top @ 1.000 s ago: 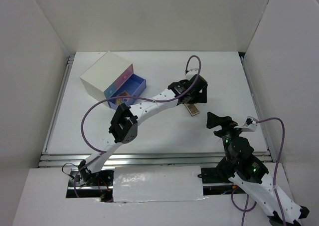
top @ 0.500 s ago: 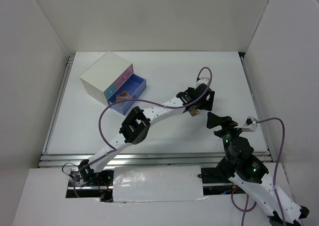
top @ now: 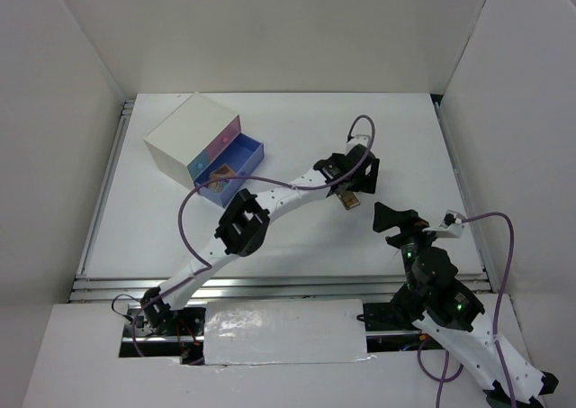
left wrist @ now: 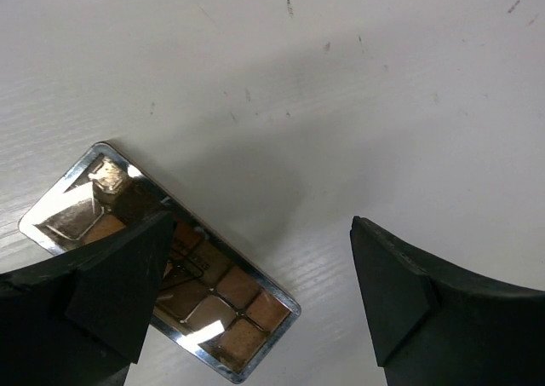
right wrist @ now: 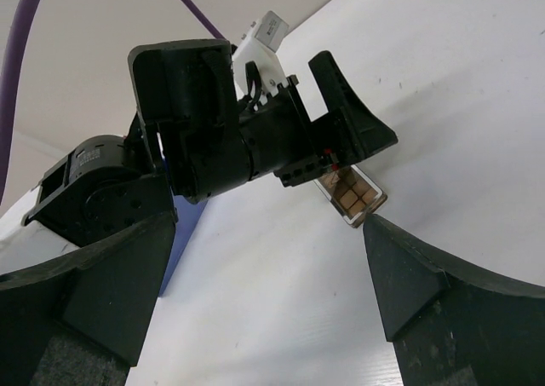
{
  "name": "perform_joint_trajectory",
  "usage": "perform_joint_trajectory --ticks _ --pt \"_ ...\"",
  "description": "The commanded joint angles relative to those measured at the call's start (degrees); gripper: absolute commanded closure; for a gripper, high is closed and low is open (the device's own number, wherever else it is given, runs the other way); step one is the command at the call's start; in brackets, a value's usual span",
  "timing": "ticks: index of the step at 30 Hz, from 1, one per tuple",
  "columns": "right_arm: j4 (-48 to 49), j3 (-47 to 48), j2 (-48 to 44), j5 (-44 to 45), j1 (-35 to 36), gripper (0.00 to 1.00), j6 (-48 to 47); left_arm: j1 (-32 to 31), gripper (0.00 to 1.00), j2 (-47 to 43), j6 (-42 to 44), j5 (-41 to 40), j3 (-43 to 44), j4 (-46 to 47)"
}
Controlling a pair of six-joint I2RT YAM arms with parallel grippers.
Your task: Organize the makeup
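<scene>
A long eyeshadow palette (left wrist: 162, 267) with brown squares and a mirrored rim lies flat on the white table; it also shows in the top view (top: 347, 199) and in the right wrist view (right wrist: 353, 201). My left gripper (top: 353, 178) hangs open just above it, one finger (left wrist: 111, 292) over the palette's left part, the other finger (left wrist: 426, 309) over bare table. My right gripper (top: 396, 221) is open and empty, to the right of the palette and pointing at it. A square palette (top: 221, 171) lies in the open blue drawer (top: 241, 160). Other makeup is out of view.
The white box (top: 191, 136) with a pink drawer front stands at the back left, its blue drawer pulled out. The left arm's purple cable (top: 193, 201) loops over the table. White walls enclose the table on three sides.
My left gripper swung right toward the long palette, then drew back slightly to sit over it. The right arm has not moved.
</scene>
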Motion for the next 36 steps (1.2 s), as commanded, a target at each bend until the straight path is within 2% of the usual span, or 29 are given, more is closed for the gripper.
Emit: perform_joint_trajectory --ticks 1,3,6,11,13,17,18,20,24,26,30,34,36 --pt "0.9 -0.9 -19.7 0.7 0.2 0.01 0.2 0.9 0.01 4.9 -0.2 2.7 -1.1 -11.5" --pt "1.4 -1.1 -19.3 0.5 0.1 0.01 0.3 1.7 0.01 4.9 1.7 5.1 -0.8 -10.9" --pt "1.9 -1.5 -18.8 0.5 0.2 0.01 0.4 1.7 0.01 4.1 4.3 13.7 -2.2 -4.1" --pt "1.4 -1.2 -18.9 0.9 0.1 0.01 0.3 1.6 0.01 4.9 0.9 23.6 -2.4 3.5" --pt "1.3 -1.3 -19.0 0.9 0.1 0.01 0.2 1.5 0.01 5.4 -1.1 24.0 -2.5 6.3" --pt "1.2 -1.1 -18.8 0.7 0.1 0.01 0.1 1.2 0.00 6.4 -3.1 16.5 -0.7 3.0" --pt "1.1 -1.0 -18.8 1.0 0.1 0.01 0.1 1.2 0.01 6.4 -3.4 15.4 -0.2 -0.7" --pt "1.2 -1.0 -19.0 0.9 0.2 0.01 -0.1 1.2 0.01 5.4 -4.2 8.4 -1.0 -4.6" --pt "1.5 -1.3 -19.2 0.8 0.1 0.01 -0.1 0.8 0.02 -3.1 -7.4 -1.3 -15.5 -9.8" --pt "1.5 -1.2 -19.0 0.5 0.1 0.01 -0.1 0.3 0.01 -5.8 -8.5 -6.3 -19.1 -13.2" --pt "2.4 -1.5 -18.3 -0.1 0.2 0.01 -0.1 -0.4 0.00 -10.4 -7.3 -8.1 -29.3 -9.7" --pt "2.6 -1.2 -17.2 -0.2 0.2 0.01 -0.3 -0.6 0.01 -13.1 -6.1 -8.9 -29.4 -9.0" --pt "2.7 -1.2 -16.8 -0.1 0.2 0.01 -0.5 -1.2 0.01 -14.9 -7.5 -12.9 -28.4 -12.0"
